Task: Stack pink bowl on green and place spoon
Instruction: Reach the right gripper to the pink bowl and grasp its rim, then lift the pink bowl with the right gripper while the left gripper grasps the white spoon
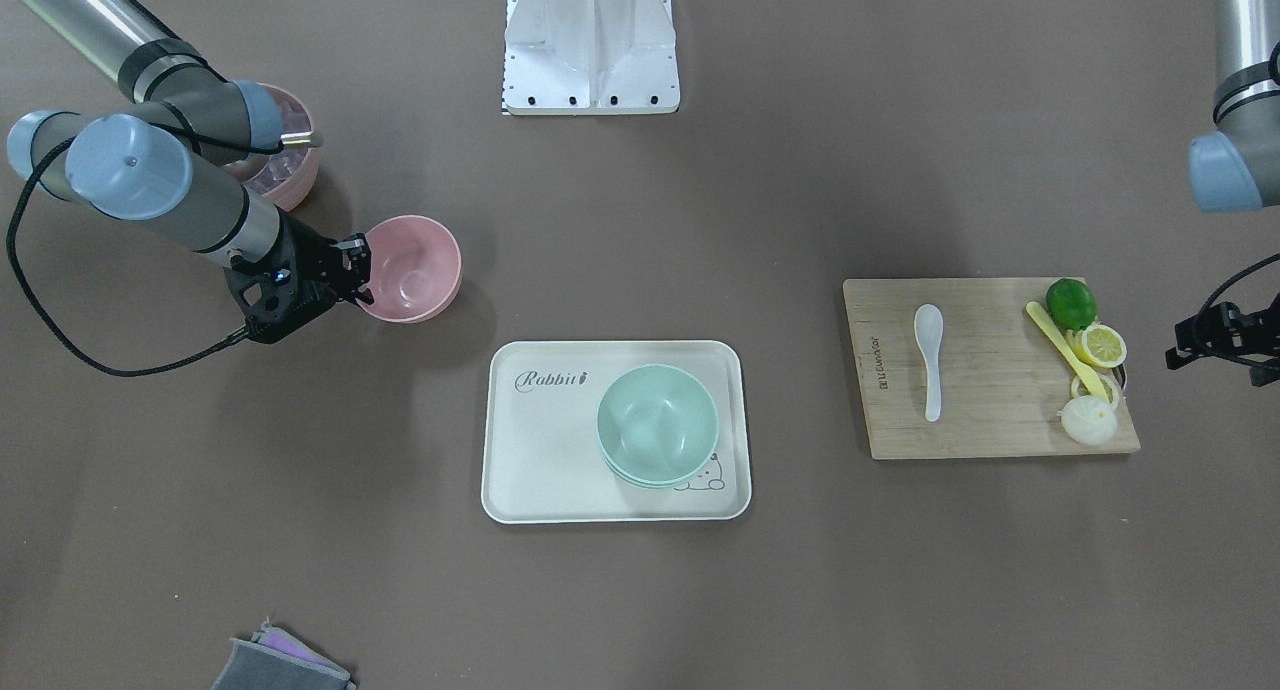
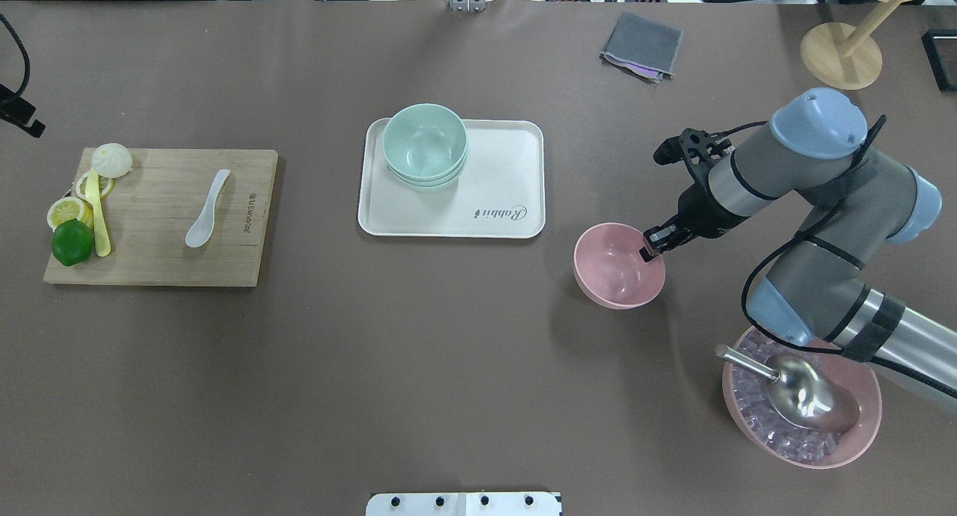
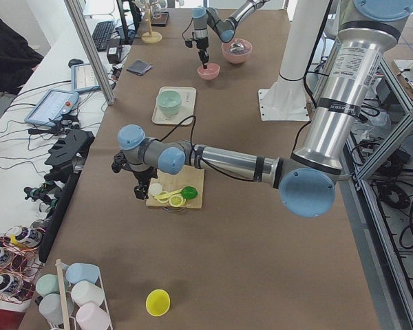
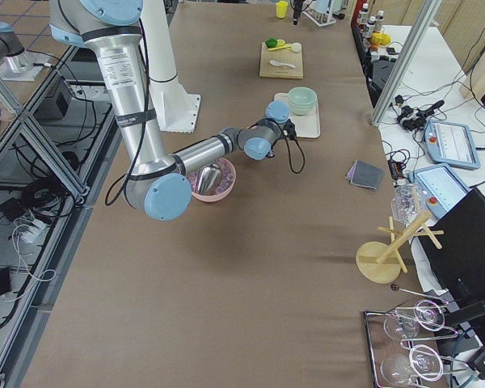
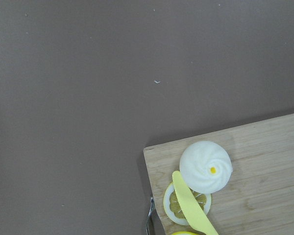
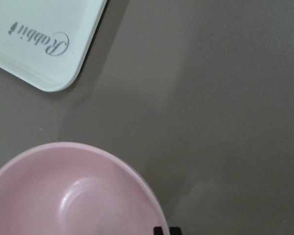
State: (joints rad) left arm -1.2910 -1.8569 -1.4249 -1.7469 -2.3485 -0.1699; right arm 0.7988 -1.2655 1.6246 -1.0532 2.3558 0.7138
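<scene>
Right arm [image 2: 792,179] and left arm [image 3: 227,159] are silver tubes with grey joints, pale blue caps [image 2: 819,123], black cables [image 1: 112,373] and a white base [image 1: 590,40].

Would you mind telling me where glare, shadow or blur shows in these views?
Overhead: the metal scoop shows bright highlights. Front-facing: the pink bowl casts a soft shadow on the table. Right wrist: the bowl looks slightly soft, yet the tray lettering reads clearly.

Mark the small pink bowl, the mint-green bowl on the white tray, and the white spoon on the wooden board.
small pink bowl [image 2: 617,271]: overhead exterior view, on its inner floor.
mint-green bowl [image 2: 424,143]: overhead exterior view, on its inner floor.
white spoon [image 1: 931,368]: front-facing exterior view, midway along its handle.
</scene>
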